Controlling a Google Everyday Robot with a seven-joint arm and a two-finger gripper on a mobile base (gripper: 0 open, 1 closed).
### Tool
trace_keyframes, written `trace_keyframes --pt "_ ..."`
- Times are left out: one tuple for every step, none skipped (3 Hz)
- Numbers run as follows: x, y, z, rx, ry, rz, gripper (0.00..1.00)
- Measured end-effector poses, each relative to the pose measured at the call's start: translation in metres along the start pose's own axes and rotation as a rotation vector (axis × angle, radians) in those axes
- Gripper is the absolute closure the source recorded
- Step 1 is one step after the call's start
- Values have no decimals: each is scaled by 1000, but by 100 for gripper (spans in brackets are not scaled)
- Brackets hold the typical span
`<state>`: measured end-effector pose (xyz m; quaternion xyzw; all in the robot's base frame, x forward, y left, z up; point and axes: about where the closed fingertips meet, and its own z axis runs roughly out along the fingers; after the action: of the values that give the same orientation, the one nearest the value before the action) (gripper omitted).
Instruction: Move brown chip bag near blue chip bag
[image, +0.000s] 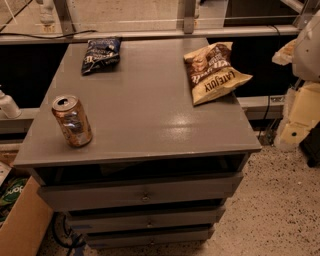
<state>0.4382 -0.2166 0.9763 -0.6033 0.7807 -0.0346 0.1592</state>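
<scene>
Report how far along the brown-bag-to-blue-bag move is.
Done: nothing yet. The brown chip bag lies at the right rear edge of the cabinet top, well apart from the blue chip bag at the left rear. In hand: nothing; the end effector is open at the right edge of the view. Left: the whole job, grasping the brown bag, carrying it leftward and setting it beside the blue one.

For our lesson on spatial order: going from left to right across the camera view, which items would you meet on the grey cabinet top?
Drink can → blue chip bag → brown chip bag. The tool is at the right edge of the view.
</scene>
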Motion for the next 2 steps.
trace_keyframes --pt "0 -2 1 13 -4 -6 0" --pt "-2 -15 19 53 -16 -18 0"
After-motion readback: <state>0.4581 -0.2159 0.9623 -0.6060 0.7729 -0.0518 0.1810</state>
